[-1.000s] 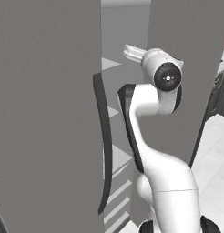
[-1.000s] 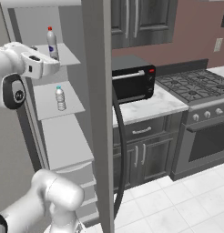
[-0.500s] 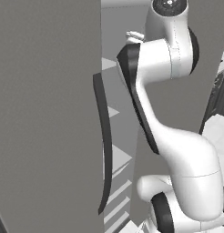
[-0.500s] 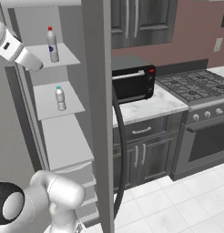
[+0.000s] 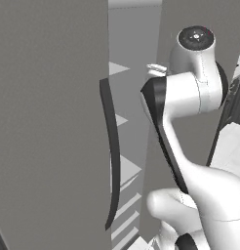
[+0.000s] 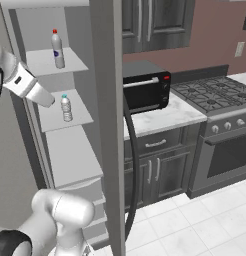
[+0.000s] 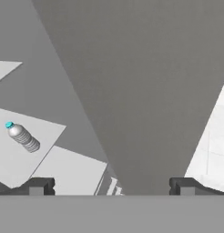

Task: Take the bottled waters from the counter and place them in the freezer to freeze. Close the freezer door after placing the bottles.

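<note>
Two bottles standing upright on white shelves inside the open freezer (image 6: 107, 100): red-capped bottle (image 6: 57, 49) on the upper shelf (image 6: 70, 62), light-blue-capped bottle (image 6: 66, 108) on the shelf below (image 6: 80, 112), well apart from each other. Grey steel door edge-on down the middle of the right base view, long dark handle (image 6: 134, 165) curving along it. To the right, white marble counter (image 6: 167, 116) over dark grey cabinets (image 6: 157, 172) with silver pulls, carrying a black toaster oven (image 6: 145, 86). Beyond that, a steel gas range (image 6: 220, 132) with dark grates, dark upper cabinets (image 6: 155, 22) against a reddish-brown wall, pale tiled floor (image 6: 195, 225) beneath. Grey door panels crowding the left base view, second dark handle (image 5: 112, 156) between them, white shelf edges in the gap. Jaws spread fully wide and holding nothing, both tips low in the hand view with the gripper (image 7: 109, 185) facing a broad grey door face; ribbed bottle off to the left there, untouched, nothing between the fingers (image 7: 38, 186).
</note>
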Motion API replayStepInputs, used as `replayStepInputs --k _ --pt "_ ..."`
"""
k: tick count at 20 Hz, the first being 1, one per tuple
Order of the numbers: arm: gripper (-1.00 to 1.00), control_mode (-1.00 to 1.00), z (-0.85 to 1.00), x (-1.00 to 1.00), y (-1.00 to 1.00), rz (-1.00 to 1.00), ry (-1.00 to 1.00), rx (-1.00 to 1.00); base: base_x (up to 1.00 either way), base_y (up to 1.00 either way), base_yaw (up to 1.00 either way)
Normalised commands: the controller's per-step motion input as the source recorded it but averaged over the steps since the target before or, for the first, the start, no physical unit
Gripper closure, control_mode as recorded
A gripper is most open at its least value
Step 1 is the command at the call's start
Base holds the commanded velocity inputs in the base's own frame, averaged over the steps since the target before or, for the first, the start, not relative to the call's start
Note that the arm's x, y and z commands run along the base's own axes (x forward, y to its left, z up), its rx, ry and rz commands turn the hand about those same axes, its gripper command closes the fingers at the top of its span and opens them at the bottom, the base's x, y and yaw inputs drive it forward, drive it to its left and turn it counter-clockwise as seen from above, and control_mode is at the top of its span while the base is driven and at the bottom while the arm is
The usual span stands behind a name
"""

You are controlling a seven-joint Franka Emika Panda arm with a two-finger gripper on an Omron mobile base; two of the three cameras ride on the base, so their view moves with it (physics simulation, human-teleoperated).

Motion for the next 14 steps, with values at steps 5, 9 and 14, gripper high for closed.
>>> replayStepInputs --k 5,9,14 --pt "-1.00 -1.00 -0.43 0.00 -0.04 0.12 -0.17 0.01 0.00 0.00 0.00" --pt "-1.00 -1.00 -0.19 -0.02 -0.04 0.04 -0.05 -0.01 0.00 0.00 0.00" --pt "-1.00 1.00 -0.19 -0.43 0.00 0.09 0.00 0.00 -0.40 -0.01 0.06"
